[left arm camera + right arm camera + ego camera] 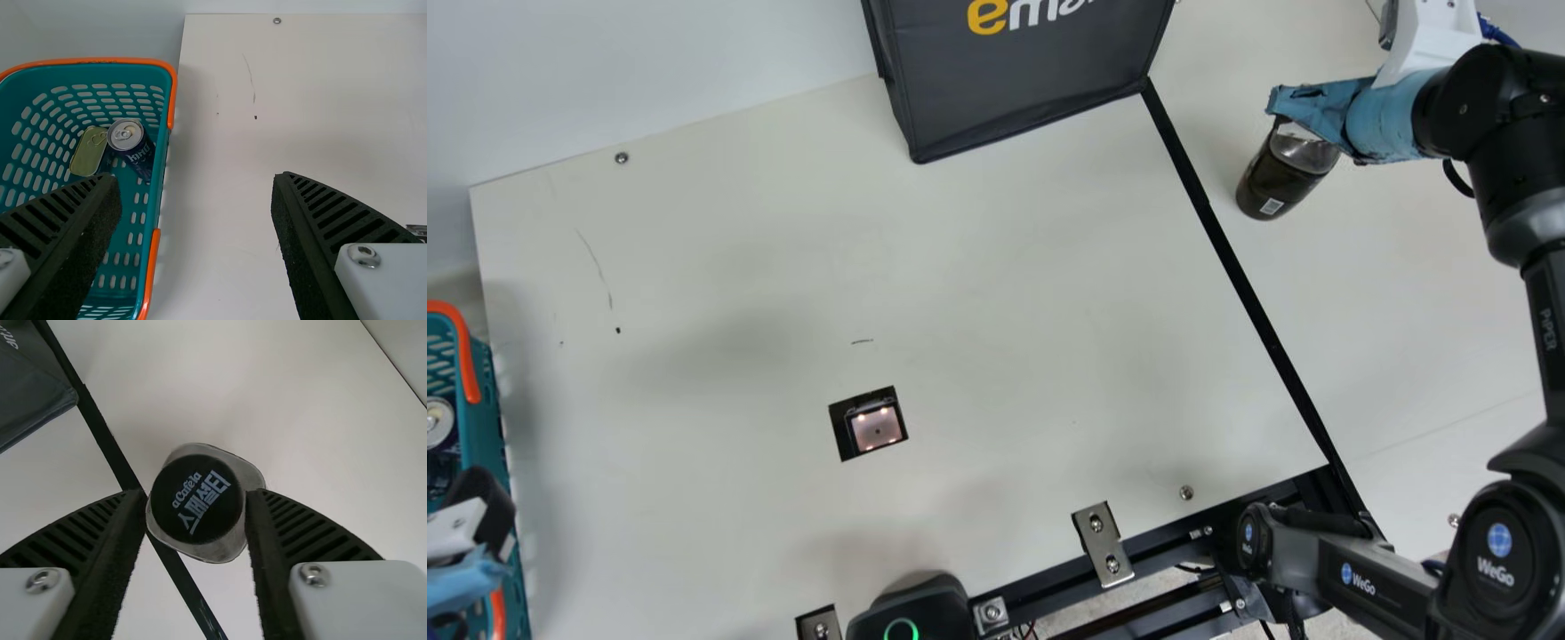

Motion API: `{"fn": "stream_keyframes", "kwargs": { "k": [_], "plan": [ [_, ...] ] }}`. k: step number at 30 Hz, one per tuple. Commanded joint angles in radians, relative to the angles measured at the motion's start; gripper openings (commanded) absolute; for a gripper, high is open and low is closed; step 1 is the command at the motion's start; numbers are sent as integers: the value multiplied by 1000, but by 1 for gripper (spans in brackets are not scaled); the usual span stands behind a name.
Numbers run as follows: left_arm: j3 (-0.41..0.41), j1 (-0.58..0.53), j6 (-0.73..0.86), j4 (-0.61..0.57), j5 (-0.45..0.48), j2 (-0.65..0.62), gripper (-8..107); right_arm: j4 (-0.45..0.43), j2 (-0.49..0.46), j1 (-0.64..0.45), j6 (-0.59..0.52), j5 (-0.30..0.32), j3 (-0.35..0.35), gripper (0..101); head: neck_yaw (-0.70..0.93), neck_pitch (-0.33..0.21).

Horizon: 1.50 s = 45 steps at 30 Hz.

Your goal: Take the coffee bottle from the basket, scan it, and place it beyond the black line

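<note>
The dark coffee bottle [1272,182] is on the far side of the black line [1245,284], at upper right in the main view; whether its base touches the table, I cannot tell. My right gripper [1294,111] is at its top. In the right wrist view the black cap of the coffee bottle [197,499] sits between the ribbed fingers of my right gripper [196,503], which is half open. My left gripper [463,560] is by the teal basket [494,427]. The left wrist view has my left gripper [197,200] open and holding nothing, beside the basket [163,180].
A scanner window [876,427] glows in the table. A dark bag [1023,84] stands at the back, against the black line's far end. Inside the basket are a dark blue can [137,150] and a flat tin [88,152]. A black frame [1165,542] borders the near edge.
</note>
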Motion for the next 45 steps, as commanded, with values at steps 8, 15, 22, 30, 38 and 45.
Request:
{"fn": "stream_keyframes", "kwargs": {
  "k": [8,15,22,30,38,45],
  "plan": [
    [0,0,0,0,0,0,90,22,-4,-9,-24,1,-9,91,-1,-17],
    [0,0,0,0,0,0,90,42,-13,-6,-38,9,-39,91,-1,-17],
    [0,0,0,0,0,0,90,69,-30,14,-46,21,-68,91,-1,-17],
    [0,0,0,0,0,0,90,104,-64,61,-64,27,-80,91,-1,-17],
    [0,0,0,0,0,0,90,145,-103,122,-92,17,-78,91,-1,-17],
    [0,0,0,0,0,0,90,203,-129,181,-128,6,-82,91,-1,-17]
  ]
}}
